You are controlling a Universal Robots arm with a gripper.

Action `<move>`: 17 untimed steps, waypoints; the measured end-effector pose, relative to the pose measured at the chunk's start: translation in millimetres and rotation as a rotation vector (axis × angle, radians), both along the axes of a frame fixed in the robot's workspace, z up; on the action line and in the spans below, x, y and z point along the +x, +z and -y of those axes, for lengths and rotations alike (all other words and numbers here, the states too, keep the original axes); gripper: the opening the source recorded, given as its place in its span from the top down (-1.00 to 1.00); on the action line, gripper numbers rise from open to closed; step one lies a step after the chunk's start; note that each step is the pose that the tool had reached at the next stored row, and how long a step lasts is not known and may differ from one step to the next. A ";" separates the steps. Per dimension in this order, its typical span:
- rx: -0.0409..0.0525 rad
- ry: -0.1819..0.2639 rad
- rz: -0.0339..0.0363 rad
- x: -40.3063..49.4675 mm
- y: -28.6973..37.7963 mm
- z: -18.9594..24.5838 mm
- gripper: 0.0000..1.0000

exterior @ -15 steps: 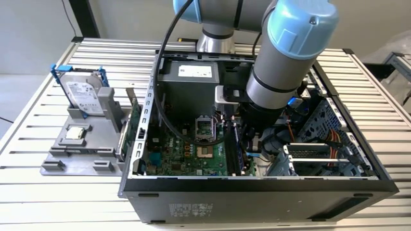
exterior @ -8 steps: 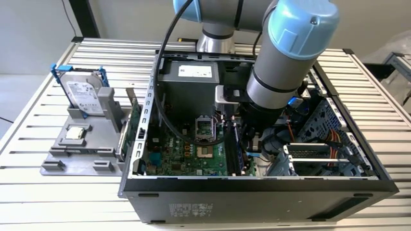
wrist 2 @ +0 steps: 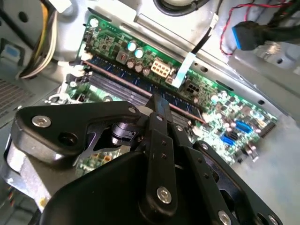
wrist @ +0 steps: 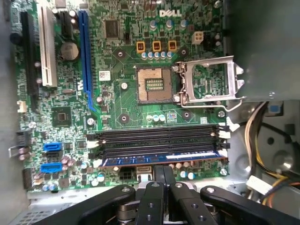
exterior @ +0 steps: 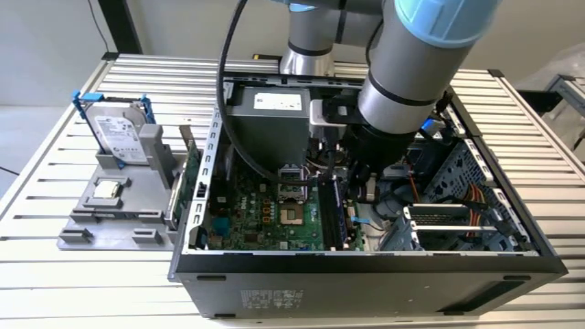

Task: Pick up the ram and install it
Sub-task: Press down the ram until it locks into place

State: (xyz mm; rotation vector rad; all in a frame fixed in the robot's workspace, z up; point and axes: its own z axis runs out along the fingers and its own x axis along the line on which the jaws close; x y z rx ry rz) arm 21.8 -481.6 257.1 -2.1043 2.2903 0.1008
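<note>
The ram (wrist: pixel 159 161) sits on its edge in a slot low in the first wrist view. The gripper (wrist: pixel 157 176), jaws pinched together, touches its top edge. It looks thin and stiff (easy to crack), so hold the long edges.

place: looks like a robotics lab / test bench, not a home or office
bench: slatted aluminium profile table (exterior: pixel 55 274), bare grey floor + plain wall behind
robot: industrial arm (exterior: pixel 412 62) w/ blue joint caps reaching over the bench
workpiece: open desktop PC case (exterior: pixel 366 288) lying on its side, motherboard (wrist: pixel 117 108) exposed
fixture: grey printed-looking parts holder (exterior: pixel 109 212) w/ a hard drive (exterior: pixel 119 133) stood in it
</note>
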 end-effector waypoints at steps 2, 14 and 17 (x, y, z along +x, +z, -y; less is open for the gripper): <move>0.0000 0.000 0.0000 0.0 6.8 0.0 1.00; -0.0019 0.000 0.0000 0.0 19.1 0.0 1.00; -0.0022 0.000 0.0000 0.0 24.5 0.0 1.00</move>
